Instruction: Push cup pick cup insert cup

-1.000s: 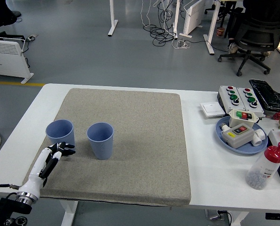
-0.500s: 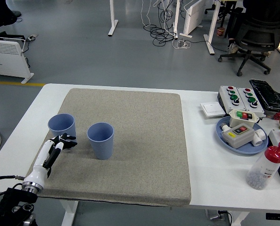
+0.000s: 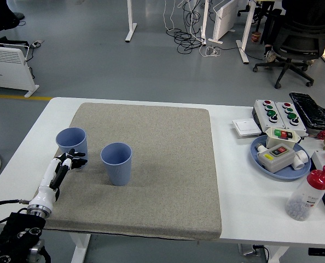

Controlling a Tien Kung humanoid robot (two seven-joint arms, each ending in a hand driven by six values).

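Note:
Two blue cups stand upright on the grey mat. The left cup is near the mat's left edge. The second cup stands to its right, apart from it. My left hand reaches in from the lower left. Its fingers are extended and relaxed, and the fingertips touch the base of the left cup on its near side. The hand holds nothing. The right arm is out of view.
A blue plate with button boxes, a control box, a white switch and a red-capped bottle stand at the table's right side. The mat's right half is bare.
My left hand has moved forward. The left cup has slid a little farther back on the mat. The second cup has stayed put.

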